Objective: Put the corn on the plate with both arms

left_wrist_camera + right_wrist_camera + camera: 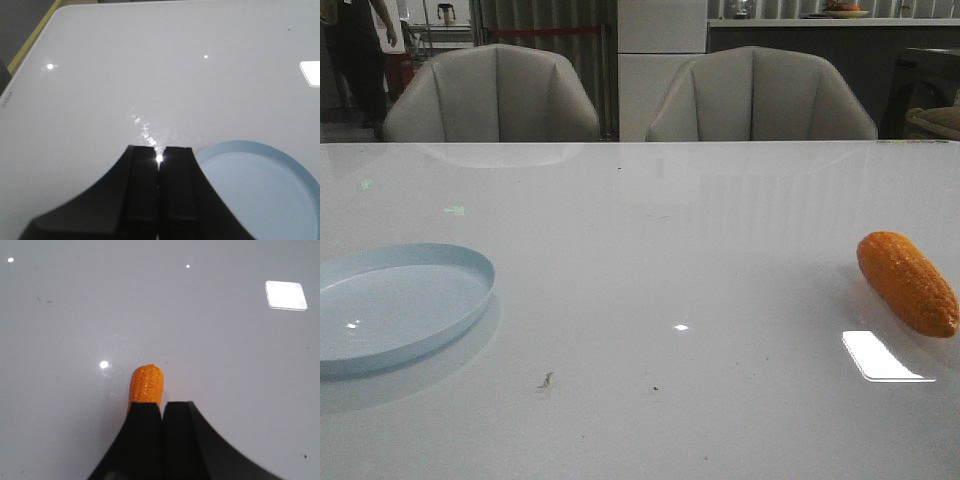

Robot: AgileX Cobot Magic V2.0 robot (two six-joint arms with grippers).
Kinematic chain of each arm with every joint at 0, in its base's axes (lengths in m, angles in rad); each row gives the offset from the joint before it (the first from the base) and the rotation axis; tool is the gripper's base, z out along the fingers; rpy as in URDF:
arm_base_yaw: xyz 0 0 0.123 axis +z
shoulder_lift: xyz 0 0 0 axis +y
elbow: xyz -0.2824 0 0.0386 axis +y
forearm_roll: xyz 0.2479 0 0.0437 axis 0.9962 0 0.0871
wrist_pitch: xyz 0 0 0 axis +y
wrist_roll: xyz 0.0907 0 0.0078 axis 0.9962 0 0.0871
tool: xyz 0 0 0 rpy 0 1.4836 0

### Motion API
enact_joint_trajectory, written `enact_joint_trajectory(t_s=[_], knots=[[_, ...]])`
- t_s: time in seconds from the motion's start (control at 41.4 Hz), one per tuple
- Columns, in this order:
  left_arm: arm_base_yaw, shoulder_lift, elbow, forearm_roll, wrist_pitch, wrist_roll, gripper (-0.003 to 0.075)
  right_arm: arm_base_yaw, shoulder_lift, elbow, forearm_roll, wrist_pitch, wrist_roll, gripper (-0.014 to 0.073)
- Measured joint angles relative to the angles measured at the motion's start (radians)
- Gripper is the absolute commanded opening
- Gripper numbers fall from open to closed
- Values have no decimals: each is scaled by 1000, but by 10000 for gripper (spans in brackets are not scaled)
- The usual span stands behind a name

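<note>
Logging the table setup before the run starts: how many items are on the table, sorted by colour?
Orange: 1, the corn
Pale blue: 1, the plate
Total: 2 items on the white table

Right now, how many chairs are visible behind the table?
2. One chair stands behind the table's far edge on the left, the other chair behind it to the right of centre. The frame's edges may hide more.
</note>
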Motion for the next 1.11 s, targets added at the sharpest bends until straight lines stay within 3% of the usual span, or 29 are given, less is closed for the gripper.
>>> enact_joint_trajectory(t_s=[0.072, 0.169, 0.29, 0.362, 0.459, 0.845, 1.111], knots=[[0, 14, 0, -5, 2, 0, 102, 0, 0, 0, 0, 2, 0, 111], [0, 19, 0, -5, 2, 0, 130, 0, 0, 0, 0, 2, 0, 255], [0, 20, 0, -6, 2, 0, 262, 0, 0, 0, 0, 2, 0, 450], [0, 20, 0, -6, 2, 0, 359, 0, 0, 0, 0, 2, 0, 503], [0, 20, 0, -6, 2, 0, 430, 0, 0, 0, 0, 2, 0, 505], [0, 28, -7, -22, 11, 0, 421, 0, 1, 0, 0, 2, 0, 505], [0, 138, -185, -25, 246, -2, 421, 0, 1, 0, 6, 23, 0, 505]])
